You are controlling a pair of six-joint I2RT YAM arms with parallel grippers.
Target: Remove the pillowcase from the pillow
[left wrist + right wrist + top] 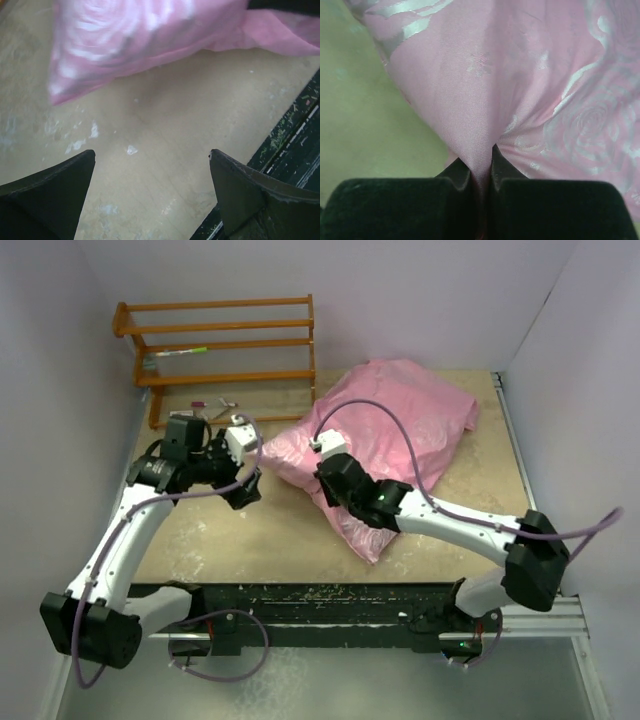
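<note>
Lying toward the back right of the counter seen from above, the pillowcase ends just beyond the wide-open left gripper in its own view, while the right gripper pinches a fold: grasp apparently made, next likely the left gripper reaching to grasp the pillowcase's left corner.

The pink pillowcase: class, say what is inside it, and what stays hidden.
The pillowcase shows only glossy pink fabric, bulging as if stuffed. Whatever fills it is wholly covered; no pillow shows anywhere. The right gripper pinches a fold.
</note>
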